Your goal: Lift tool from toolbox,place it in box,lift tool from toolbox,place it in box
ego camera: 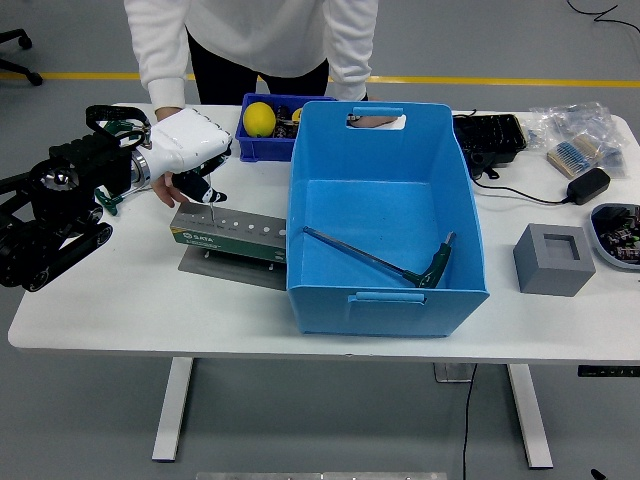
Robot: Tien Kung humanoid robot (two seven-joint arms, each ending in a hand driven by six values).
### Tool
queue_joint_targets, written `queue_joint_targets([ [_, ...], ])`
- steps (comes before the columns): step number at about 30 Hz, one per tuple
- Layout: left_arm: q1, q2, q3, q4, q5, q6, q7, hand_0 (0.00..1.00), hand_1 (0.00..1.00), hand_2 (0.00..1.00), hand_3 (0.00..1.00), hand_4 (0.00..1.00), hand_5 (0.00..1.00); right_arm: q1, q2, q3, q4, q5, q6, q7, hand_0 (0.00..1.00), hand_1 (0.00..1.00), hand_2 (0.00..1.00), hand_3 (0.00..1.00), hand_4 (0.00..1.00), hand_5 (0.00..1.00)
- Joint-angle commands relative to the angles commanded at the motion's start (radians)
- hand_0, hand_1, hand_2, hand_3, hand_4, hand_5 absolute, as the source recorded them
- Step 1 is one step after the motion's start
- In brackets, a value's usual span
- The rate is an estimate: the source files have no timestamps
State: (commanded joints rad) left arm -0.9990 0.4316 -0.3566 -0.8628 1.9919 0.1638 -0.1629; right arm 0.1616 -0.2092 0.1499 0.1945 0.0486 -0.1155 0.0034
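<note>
Overhead, the left hand (190, 155) grips a thin tool (212, 207) above the toolbox (228, 236) on the white table (130, 300).

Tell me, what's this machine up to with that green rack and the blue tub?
The robot's left hand is pulling a thin tool up out of the green tool holder, its tip just above the holder. One T-handle tool already lies in the big blue box. A person stands across the table, one hand down beside the robot's hand. The right arm is out of view.
</note>
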Motion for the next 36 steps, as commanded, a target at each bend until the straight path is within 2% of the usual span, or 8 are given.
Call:
queue_joint_targets([
  [5,0.002,0.008,-0.037,-0.026,-0.007,-0.008,-0.004,0.154,0.002,0.04,0.043,0.812,0.248,-0.002,0.001,0.003,0.0,-0.003,0.0,-0.001,0.715,0.701,0.759,0.677,0.926,0.807],
  [8,0.002,0.016,-0.058,-0.061,-0.012,-0.02,-0.002,0.154,0.002,0.04,0.043,0.812,0.248,-0.004,0.002,0.004,0.0,-0.004,0.0,-0.001,0.715,0.701,0.759,0.677,0.926,0.807],
  [22,-0.008,0.049,-0.186,-0.303,-0.023,-0.061,0.043,0.156,0.002,0.04,0.042,0.789,0.264,-0.009,0.003,0.005,-0.001,-0.004,-0.001,-0.002,0.714,0.701,0.759,0.677,0.926,0.807],
  [27,-0.007,0.043,-0.245,-0.382,-0.037,-0.062,0.059,0.155,0.002,0.037,0.042,0.787,0.26,-0.007,0.002,0.003,-0.001,-0.001,0.0,-0.001,0.713,0.701,0.759,0.677,0.926,0.807],
  [30,-0.004,0.031,-0.275,-0.428,-0.052,-0.055,0.069,0.158,0.002,0.035,0.042,0.789,0.256,-0.005,0.001,-0.001,-0.001,0.004,0.0,0.0,0.714,0.701,0.759,0.676,0.926,0.807],
  [36,-0.009,0.01,-0.231,-0.489,-0.115,-0.061,0.083,0.164,0.002,0.039,0.042,0.792,0.252,-0.002,-0.001,-0.008,-0.001,0.015,0.0,0.004,0.713,0.701,0.758,0.677,0.925,0.806],
])
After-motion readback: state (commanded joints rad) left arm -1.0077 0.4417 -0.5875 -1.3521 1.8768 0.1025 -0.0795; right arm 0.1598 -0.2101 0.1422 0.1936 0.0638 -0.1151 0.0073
